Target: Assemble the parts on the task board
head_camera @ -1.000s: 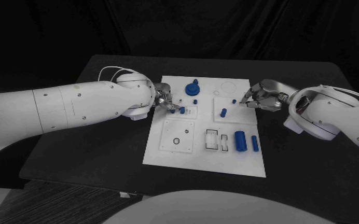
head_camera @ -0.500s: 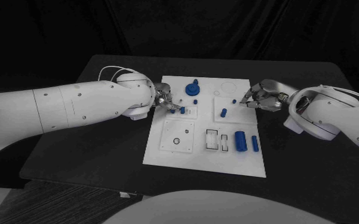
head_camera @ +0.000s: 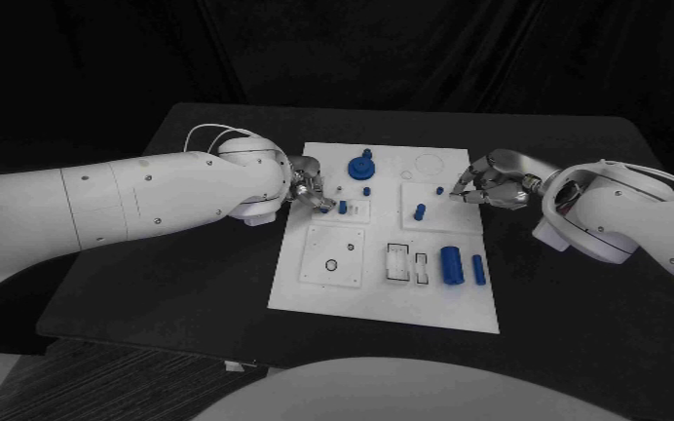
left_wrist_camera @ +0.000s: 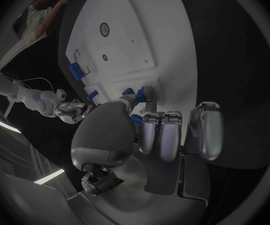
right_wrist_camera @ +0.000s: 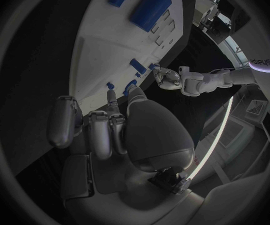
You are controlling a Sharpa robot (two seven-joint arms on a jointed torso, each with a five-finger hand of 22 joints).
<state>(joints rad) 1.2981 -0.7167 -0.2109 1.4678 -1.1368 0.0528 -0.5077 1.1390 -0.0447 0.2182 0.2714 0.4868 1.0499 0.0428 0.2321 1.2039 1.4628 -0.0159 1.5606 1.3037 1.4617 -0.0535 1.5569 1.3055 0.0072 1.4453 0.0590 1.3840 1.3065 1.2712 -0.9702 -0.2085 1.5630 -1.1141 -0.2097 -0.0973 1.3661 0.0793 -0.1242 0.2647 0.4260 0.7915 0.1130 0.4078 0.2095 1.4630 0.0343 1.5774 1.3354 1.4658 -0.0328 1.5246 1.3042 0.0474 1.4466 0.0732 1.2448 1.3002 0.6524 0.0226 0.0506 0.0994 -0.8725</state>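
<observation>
The white task board (head_camera: 330, 294) lies in the middle of the black table. At the board's left edge, my left hand (head_camera: 309, 190) has its fingertips (left_wrist_camera: 149, 93) over a small blue peg (left_wrist_camera: 140, 92) beside another peg (head_camera: 342, 207). Over the board's right side, my right hand (head_camera: 482, 185) holds nothing between thumb and finger (right_wrist_camera: 112, 101). A blue round part (head_camera: 362, 165) stands at the board's far middle. A blue peg (head_camera: 419, 211) stands in the right plate.
A thick blue cylinder (head_camera: 451, 263) and a slender one (head_camera: 479, 269) lie on the board's near right, beside two rectangular slots (head_camera: 400, 262). A small black ring (head_camera: 330, 266) sits on the near-left plate. Black table (head_camera: 183, 275) surrounds the board.
My left hand's fingertips have hardly moved. The right hand has hardly moved.
</observation>
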